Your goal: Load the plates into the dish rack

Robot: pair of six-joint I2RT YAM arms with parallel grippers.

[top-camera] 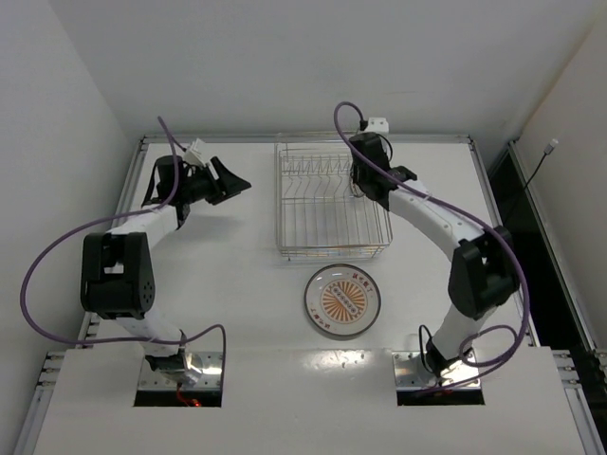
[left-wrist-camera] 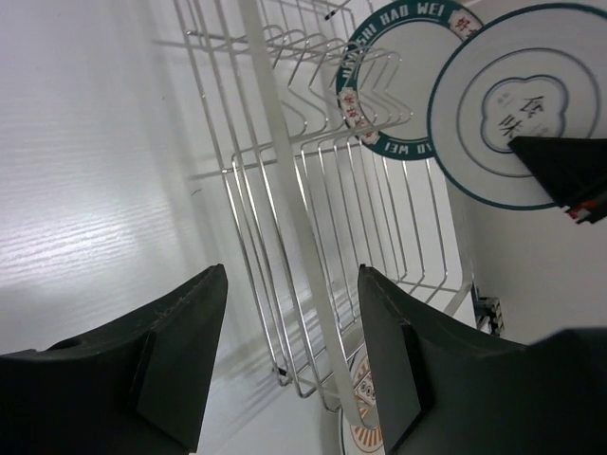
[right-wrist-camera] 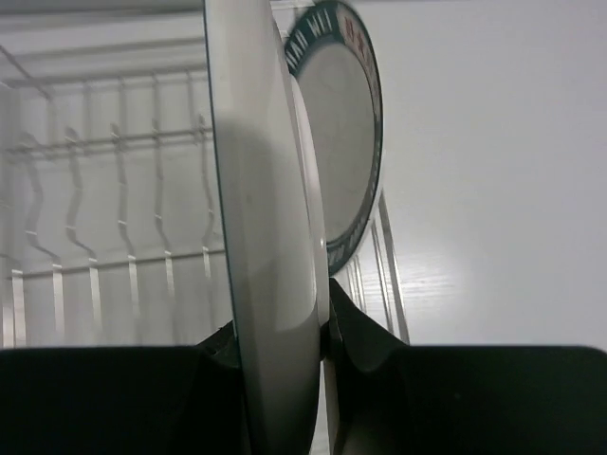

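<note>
We see the R gripper (top-camera: 360,183) out over the far R part of the dish rack (top-camera: 322,216). In its wrist cam the R gripper (right-wrist-camera: 280,334) has both fingers (right-wrist-camera: 365,365) pinched narrow on the near edge of the ringed plate (right-wrist-camera: 270,209), which stands upright and edge-on to the lens. Just behind it, close but w/ a slim gap showing at the top, stands the patterned-rim plate (right-wrist-camera: 348,142), also upright, dark teal band w/ lettering facing the ringed one.

From the L wrist cam both plates show face-on at the rack's far side: ringed plate (left-wrist-camera: 474,100) in front, overlapping the patterned-rim plate (left-wrist-camera: 391,78). Probably only the patterned-rim plate sits btw. the divider prongs (right-wrist-camera: 119,199), but its bottom edge is hidden, so we can't say which slot.

The L gripper (top-camera: 230,180) hangs above the table (top-camera: 228,280), left of the rack and apart from it. Its fingers (left-wrist-camera: 180,332) stand wide, nothing btw. them; the L gripper (left-wrist-camera: 292,277) looks along the rack wires.

The sunburst plate (top-camera: 342,300) lies flat on the table, face up, just in front of the rack's near edge, not touching it.
</note>
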